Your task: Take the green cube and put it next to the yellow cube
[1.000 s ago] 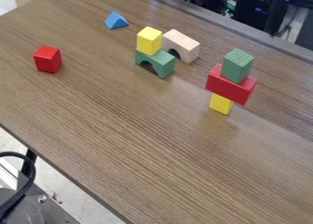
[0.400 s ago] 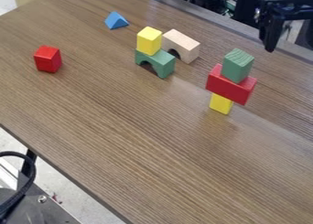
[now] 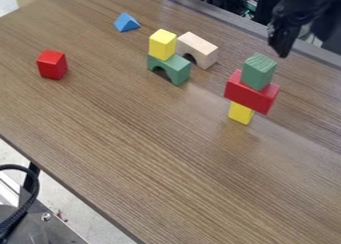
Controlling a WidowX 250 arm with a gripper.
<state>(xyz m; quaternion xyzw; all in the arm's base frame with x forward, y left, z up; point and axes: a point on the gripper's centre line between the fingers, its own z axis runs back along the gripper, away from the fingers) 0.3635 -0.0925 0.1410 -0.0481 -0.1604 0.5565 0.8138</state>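
Wood-grain table [image 3: 133, 153], set at a slant in view, dark equipment [image 3: 246, 1] past its far edge. Green cube [image 3: 258, 71] is on top of a red block [image 3: 251, 92], which lies across a small yellow block [image 3: 241, 113]. Visible grain, so likely wood: light, stiff, not fragile, moderate grip on flat faces. I'd take it from above by two opposite side faces, upper half, and keep clear of the red block. That block overhangs its narrow support, so a nudge or off-centre push could tip everything. Lift straight up before going sideways.

Claw [image 3: 281, 51] hangs just beyond the green cube, up and right of it in view, apart from it. It's open. Step in hand looks like lining up for the pick; nothing placed yet.

Target is probably the yellow cube [image 3: 162, 44] on the green arch [image 3: 174, 67], though the yellow block is a possible reading. Tan arch [image 3: 198, 49] is right beside that pair. Further out: blue triangular block [image 3: 126, 22] and red cube [image 3: 52, 64], both well apart.
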